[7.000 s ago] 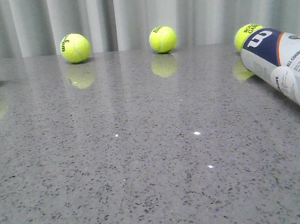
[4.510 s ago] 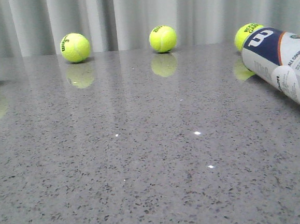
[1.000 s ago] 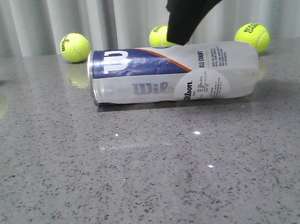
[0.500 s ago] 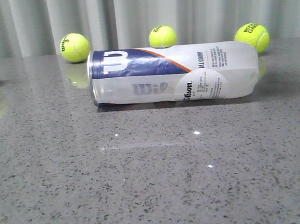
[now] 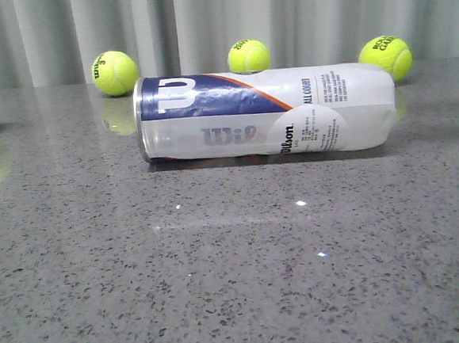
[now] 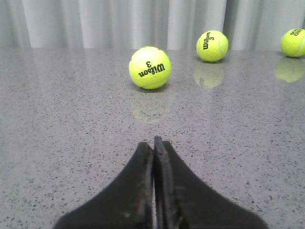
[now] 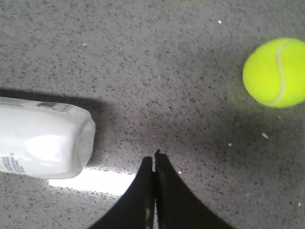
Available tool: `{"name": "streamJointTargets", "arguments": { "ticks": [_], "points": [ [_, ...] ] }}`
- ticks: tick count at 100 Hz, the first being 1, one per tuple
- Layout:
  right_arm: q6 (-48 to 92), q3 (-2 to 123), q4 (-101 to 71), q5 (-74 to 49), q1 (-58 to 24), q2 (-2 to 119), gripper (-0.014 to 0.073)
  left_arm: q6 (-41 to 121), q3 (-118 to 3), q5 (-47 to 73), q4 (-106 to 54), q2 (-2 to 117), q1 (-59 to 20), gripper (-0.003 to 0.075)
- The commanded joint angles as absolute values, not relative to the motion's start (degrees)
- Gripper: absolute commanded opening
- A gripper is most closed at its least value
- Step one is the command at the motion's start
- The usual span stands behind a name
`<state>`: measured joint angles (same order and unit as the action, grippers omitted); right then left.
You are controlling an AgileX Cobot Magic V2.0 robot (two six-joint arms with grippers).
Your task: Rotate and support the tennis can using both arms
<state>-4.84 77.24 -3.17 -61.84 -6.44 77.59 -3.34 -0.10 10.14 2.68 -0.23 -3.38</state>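
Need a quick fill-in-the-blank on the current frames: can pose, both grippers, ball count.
1. The tennis can is ____ on the table.
2. The left gripper is ____.
3. The right gripper touches ____.
4. The front view shows ____ tennis balls.

Missing words: lying on its side; shut; nothing; four

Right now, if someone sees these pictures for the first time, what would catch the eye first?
First the tennis can, lying on its side across the middle of the grey speckled table, its navy band toward the robot's left. Next the bright yellow-green tennis balls standing apart along the far edge before the curtain. In the wrist views, the left gripper and right gripper are shut and hold nothing.
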Motion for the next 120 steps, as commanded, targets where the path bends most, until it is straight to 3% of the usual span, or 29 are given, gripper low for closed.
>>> {"name": "streamJointTargets", "arguments": {
  "ticks": [1, 70, 99, 120],
  "points": [
    [-4.1, 73.6, -4.1, -56.6, -4.3, 73.0, -0.0066, -3.4, 2.6, 5.1, 2.7, -2.6, -3.7, -0.0020],
    [-4.0, 36.3, -4.0, -24.6, -2.5, 37.1, -0.0066, -3.4, 2.6, 4.8, 2.7, -2.6, -3.7, -0.0020],
    [-0.8, 28.8, -3.8, -23.6, -2.5, 18.8, -0.0066, -3.4, 2.6, 2.2, 2.7, -2.6, -3.7, -0.0021],
    [-0.8, 27.9, -3.8, -25.0, -2.5, 13.5, -0.0066, -3.4, -1.1, 2.4, 2.8, -2.6, -3.7, -0.0021]
  ]
}}
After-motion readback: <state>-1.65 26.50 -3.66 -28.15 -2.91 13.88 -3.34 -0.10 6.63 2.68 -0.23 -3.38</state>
